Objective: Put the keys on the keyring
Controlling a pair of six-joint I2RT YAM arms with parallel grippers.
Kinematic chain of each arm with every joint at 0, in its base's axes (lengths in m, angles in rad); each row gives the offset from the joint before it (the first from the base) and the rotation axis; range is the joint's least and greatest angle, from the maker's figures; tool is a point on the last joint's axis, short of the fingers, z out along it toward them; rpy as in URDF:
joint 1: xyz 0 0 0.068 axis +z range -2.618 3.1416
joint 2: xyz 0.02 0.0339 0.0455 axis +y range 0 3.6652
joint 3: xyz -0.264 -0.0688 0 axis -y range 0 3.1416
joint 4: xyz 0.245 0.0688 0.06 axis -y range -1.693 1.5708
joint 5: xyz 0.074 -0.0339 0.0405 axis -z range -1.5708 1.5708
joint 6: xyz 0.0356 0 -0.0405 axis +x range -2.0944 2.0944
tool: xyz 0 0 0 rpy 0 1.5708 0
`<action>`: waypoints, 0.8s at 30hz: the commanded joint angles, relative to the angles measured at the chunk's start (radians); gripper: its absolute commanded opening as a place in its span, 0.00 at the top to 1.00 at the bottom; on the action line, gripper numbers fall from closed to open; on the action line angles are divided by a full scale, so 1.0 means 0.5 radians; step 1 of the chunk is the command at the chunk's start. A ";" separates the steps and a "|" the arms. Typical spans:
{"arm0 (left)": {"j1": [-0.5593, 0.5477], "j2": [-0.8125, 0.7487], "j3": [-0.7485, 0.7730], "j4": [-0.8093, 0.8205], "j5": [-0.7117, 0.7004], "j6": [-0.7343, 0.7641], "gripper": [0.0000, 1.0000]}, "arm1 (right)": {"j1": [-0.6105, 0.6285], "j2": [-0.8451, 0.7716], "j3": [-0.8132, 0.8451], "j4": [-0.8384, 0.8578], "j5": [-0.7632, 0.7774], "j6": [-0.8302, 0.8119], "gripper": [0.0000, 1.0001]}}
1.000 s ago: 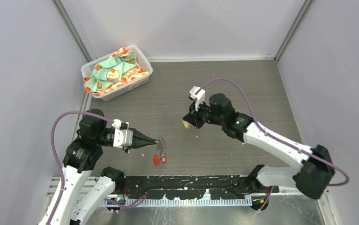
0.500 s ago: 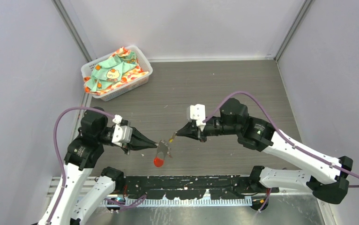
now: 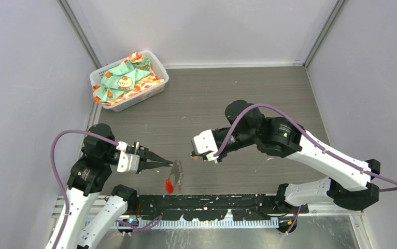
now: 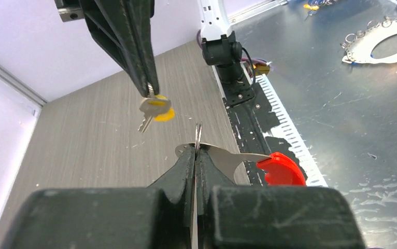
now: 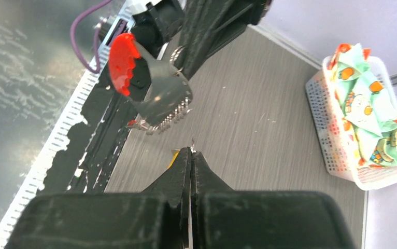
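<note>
The left tool (image 3: 169, 164) stays clamped on the keyring (image 3: 176, 170), whose red crescent hangs lowest above the table (image 3: 248, 93). The right tool (image 4: 150, 88), pinching the yellow-headed key (image 4: 157, 110), has swung in from well apart to just beside the keyring.

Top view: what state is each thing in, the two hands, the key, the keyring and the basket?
left hand: shut on the keyring
right hand: shut on the yellow key
yellow key: hanging from the right hand, apart from the keyring
keyring: held off the table by the left hand
basket: upright, full of patterned cloth
</note>
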 commanded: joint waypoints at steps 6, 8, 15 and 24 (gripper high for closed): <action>-0.013 0.059 0.050 0.070 0.076 0.127 1.00 | 0.132 0.146 0.265 -0.299 0.089 -0.310 0.99; -0.018 0.071 0.043 0.065 0.087 0.116 1.00 | 0.171 0.158 0.284 -0.284 0.142 -0.322 0.99; -0.068 0.127 -0.008 0.063 0.040 0.083 1.00 | 0.247 0.218 0.346 -0.347 0.276 -0.399 0.99; -0.277 0.240 0.040 -0.113 -0.106 0.234 1.00 | 0.297 0.220 0.327 -0.334 0.402 -0.448 0.99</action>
